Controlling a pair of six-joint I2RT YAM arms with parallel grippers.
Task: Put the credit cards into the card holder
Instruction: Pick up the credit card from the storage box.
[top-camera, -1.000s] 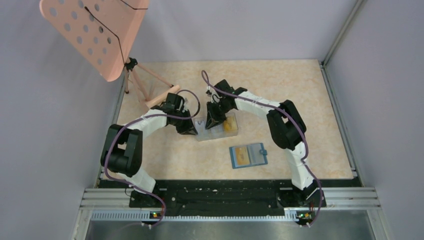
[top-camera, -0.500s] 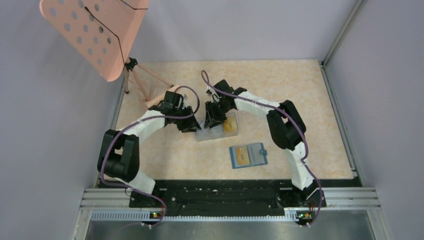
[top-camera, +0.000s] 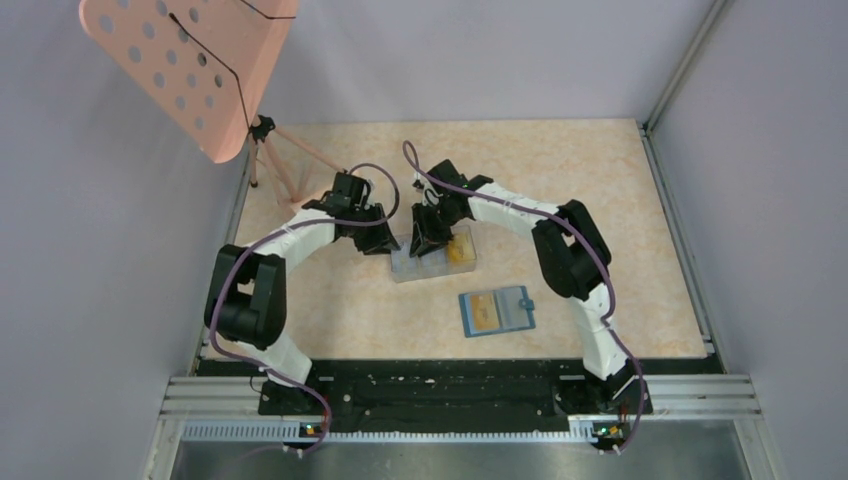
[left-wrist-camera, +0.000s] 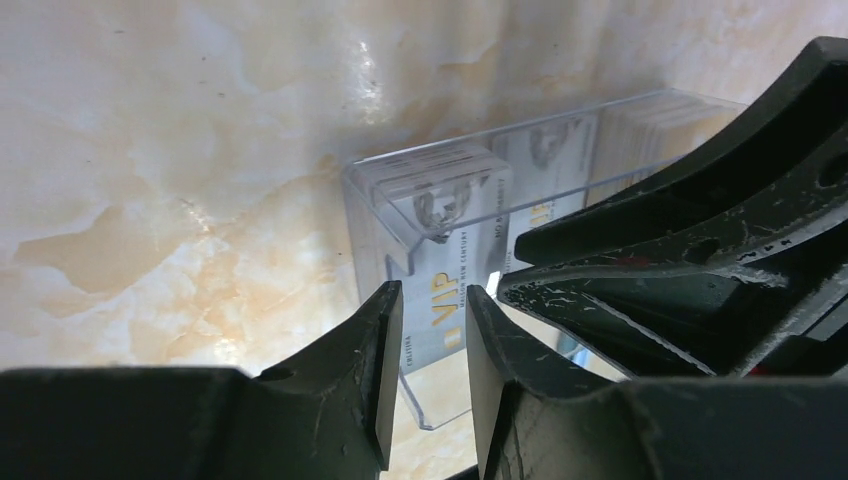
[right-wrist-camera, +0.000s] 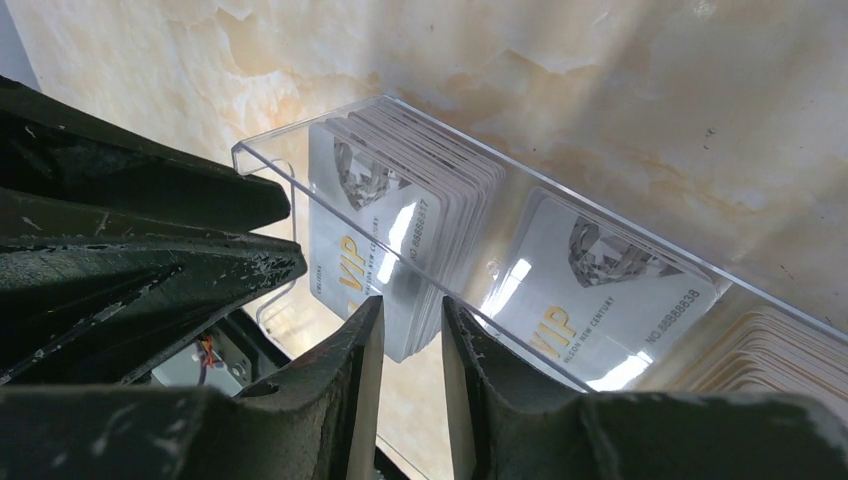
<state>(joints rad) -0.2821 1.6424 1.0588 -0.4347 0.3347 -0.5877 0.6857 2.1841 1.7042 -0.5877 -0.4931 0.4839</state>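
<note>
The credit cards (right-wrist-camera: 400, 220) stand in the clear box (left-wrist-camera: 380, 170), card holder (top-camera: 497, 311) open well apart; left gripper (left-wrist-camera: 427, 330) narrowly parted, empty, while the right gripper (right-wrist-camera: 412, 340), hold unclear, should pinch just the front card.

The left arm (top-camera: 300, 232) and the right arm (top-camera: 515, 208) look alike: white tubular links joined by bulky black joint housings, both bolted to one black base plate (top-camera: 440, 395). A purple cable (top-camera: 406, 152) runs outside each shell in loose loops. The left gripper (left-wrist-camera: 433, 295) and the right gripper (right-wrist-camera: 412, 305) have matt black, wedge-shaped fingers (left-wrist-camera: 350, 370), their edges scuffed and flecked with pale scratches.
</note>
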